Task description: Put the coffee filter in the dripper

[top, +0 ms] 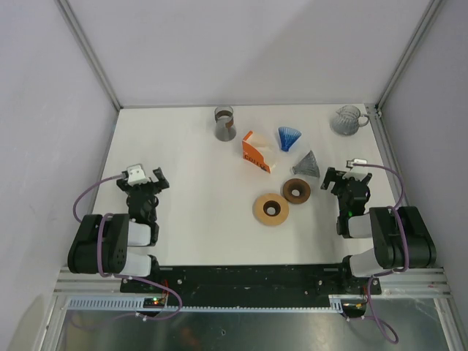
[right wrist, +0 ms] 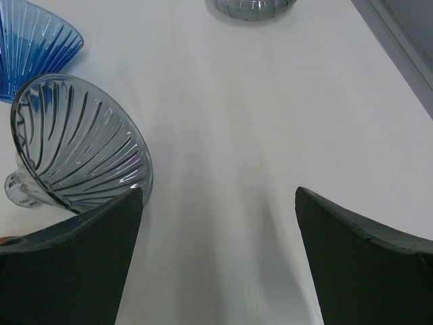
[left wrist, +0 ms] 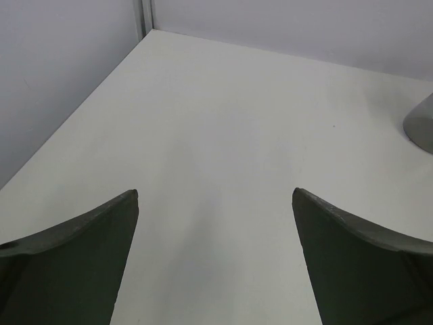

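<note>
A grey ribbed glass dripper (top: 306, 164) lies on its side on the white table, with a blue one (top: 289, 137) behind it. Both show in the right wrist view, grey (right wrist: 74, 145) and blue (right wrist: 37, 47). An orange and white filter box (top: 257, 152) lies left of them; no loose filter shows. My right gripper (top: 344, 179) is open and empty just right of the grey dripper, its left finger close to the rim (right wrist: 218, 193). My left gripper (top: 146, 179) is open and empty over bare table at the left (left wrist: 215, 193).
A dark wooden ring (top: 296, 190) and a light wooden ring (top: 270, 209) lie near the table's middle. A grey cup (top: 224, 123) stands at the back, its edge in the left wrist view (left wrist: 421, 127). A glass mug (top: 348, 120) stands back right. Walls enclose the table.
</note>
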`<state>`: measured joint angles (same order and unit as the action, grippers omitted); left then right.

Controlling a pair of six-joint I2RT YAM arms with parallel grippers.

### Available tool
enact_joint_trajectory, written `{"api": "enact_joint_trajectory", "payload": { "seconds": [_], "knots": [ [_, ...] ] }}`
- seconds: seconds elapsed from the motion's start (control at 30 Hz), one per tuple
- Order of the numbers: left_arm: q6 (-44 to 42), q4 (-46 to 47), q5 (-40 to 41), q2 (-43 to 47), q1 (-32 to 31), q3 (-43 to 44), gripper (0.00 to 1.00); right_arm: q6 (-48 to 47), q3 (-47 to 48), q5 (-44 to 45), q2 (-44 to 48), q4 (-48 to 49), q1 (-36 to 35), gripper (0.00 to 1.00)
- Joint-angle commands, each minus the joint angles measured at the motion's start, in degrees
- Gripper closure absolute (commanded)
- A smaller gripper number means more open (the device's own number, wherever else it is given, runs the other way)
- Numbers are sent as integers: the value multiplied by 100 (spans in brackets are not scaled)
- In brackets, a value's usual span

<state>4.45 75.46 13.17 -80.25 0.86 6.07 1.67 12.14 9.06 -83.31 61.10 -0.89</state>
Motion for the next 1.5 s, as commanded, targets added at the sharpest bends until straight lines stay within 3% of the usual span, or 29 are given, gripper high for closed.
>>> {"api": "enact_joint_trajectory", "payload": {
  "seconds": [0.0, 0.17, 0.4, 0.47, 0.57, 0.63, 0.77, 0.9, 1.1, 1.3, 1.47],
  "knots": [
    [-146, 118, 19, -18, -34, 105, 0, -44, 131, 1, -3, 139, 17, 1],
    [-164, 120, -39, -20, -34, 110, 0, -43, 136, 7, -4, 145, 19, 1],
    [-428, -176, -756, -47, -34, 270, 0, -34, 196, -228, 35, -12, 34, 1],
    [-434, -186, -785, -34, -34, 267, 0, -75, 518, -139, 342, -775, 29, 1],
    [-436, -244, -815, 30, -34, 322, 0, 208, 1556, 196, 794, -2721, 2, 2],
    [-511, -735, -928, 188, -34, 566, 0, 414, 2357, 312, 912, -3764, 8, 4],
    [-638, -3121, -1009, 227, -34, 1771, 0, 863, 3987, 581, 712, -5298, 31, 7],
    [-992, -5110, -1246, 189, -34, 3174, 0, 1187, 5280, 640, 27, -6198, 293, 11],
    [-1272, -6898, -1521, 116, -34, 4526, 0, 1816, 7351, 92, -1645, -7429, 860, 20],
    [-1296, -7338, -1402, 110, -34, 4806, 0, 2008, 10114, 246, -3724, -8899, 986, 26],
    [-1326, -7451, -1338, 58, -34, 4826, 0, 2101, 11428, 571, -4780, -9366, 1044, 34]
  ]
}}
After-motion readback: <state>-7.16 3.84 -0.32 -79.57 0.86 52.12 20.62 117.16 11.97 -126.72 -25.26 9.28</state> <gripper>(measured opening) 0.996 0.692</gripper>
